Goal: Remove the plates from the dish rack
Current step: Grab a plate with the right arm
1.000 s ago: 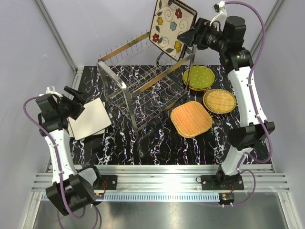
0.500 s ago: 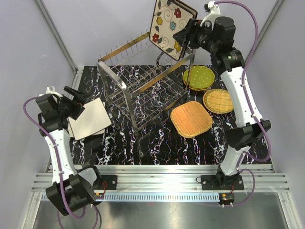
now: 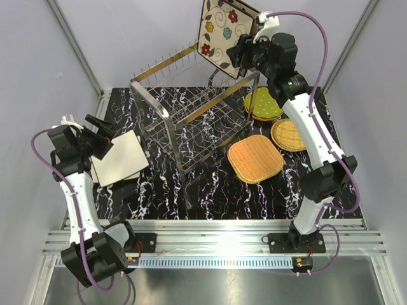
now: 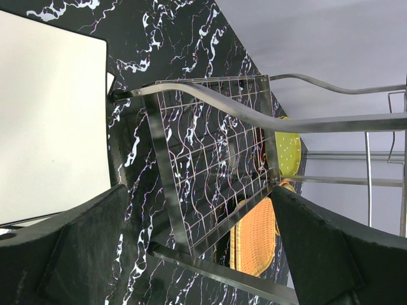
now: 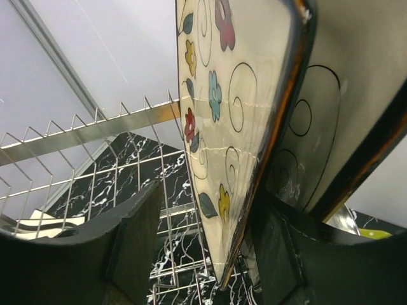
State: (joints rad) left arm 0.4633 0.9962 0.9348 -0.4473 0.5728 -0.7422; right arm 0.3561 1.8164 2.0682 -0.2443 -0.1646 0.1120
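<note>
Top external view: my left gripper is hanging wide open, empty, with a cream plate unloaded just beside it. My right gripper is straddling the flower-patterned plate, jaws not yet clamped. It is not the last in the dish rack.

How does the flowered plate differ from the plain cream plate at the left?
The flowered plate stands on edge in the dish rack; the plain cream plate lies flat on the table. The flowered plate bears coloured flowers and a dark rim; the cream one is unmarked. Both are square.
</note>
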